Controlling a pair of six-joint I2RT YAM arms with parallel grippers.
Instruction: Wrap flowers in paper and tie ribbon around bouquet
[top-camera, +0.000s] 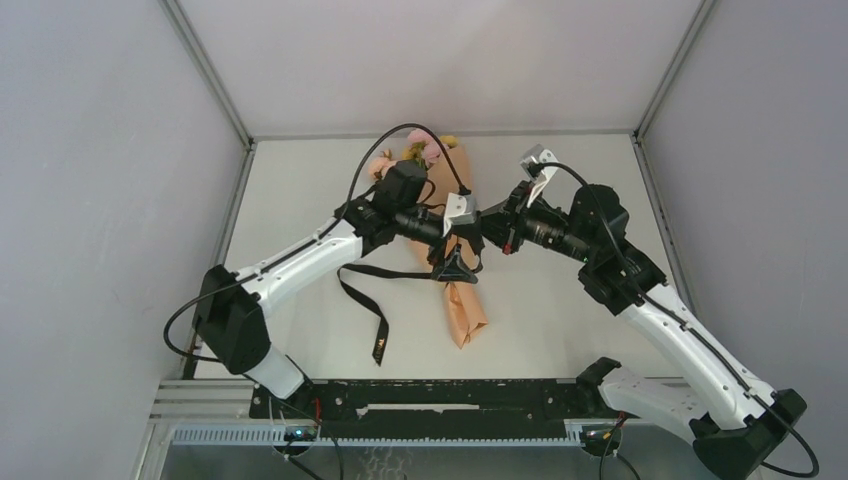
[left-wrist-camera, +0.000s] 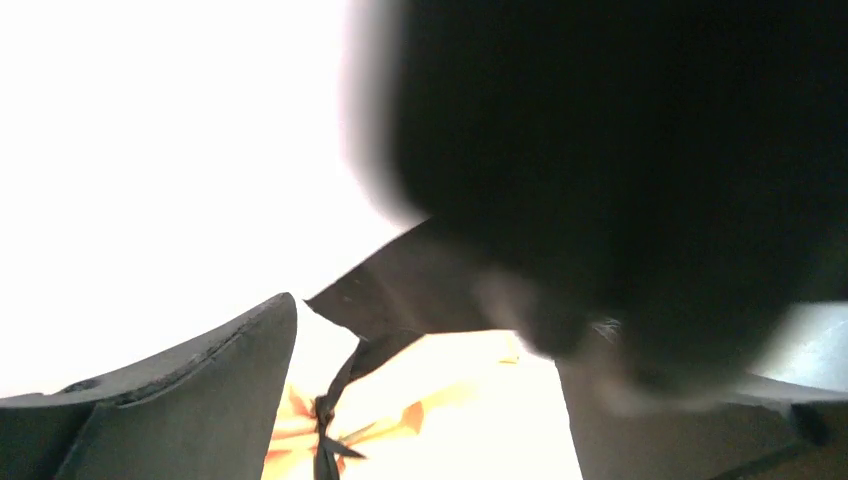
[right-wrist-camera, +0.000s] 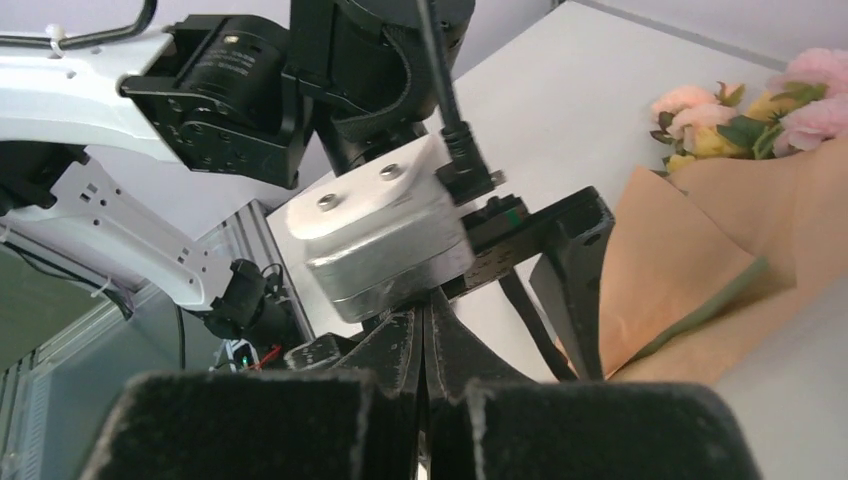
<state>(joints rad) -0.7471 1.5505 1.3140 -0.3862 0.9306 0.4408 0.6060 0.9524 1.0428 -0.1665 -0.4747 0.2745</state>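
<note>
The bouquet (top-camera: 462, 308) lies on the table, a cone of peach-orange paper (right-wrist-camera: 670, 270) with the pink and yellow flowers (top-camera: 425, 150) at its far end. The black ribbon (top-camera: 365, 300) is knotted round its narrow part (left-wrist-camera: 322, 415), and one tail trails left across the table. My left gripper (top-camera: 458, 262) hovers over the knot with its jaws spread wide and the ribbon between them. My right gripper (top-camera: 487, 232) meets it from the right, shut, and a ribbon strand (left-wrist-camera: 345, 370) rises taut from the knot to its tips. Its fingertips (right-wrist-camera: 425, 320) sit just under the left wrist camera (right-wrist-camera: 385, 240).
Grey enclosure walls close in the table on the left, right and back. A black metal rail (top-camera: 430, 400) with the arm bases runs along the near edge. The left arm's black cable (top-camera: 400, 135) loops over the flowers. The two wrists nearly touch above the bouquet.
</note>
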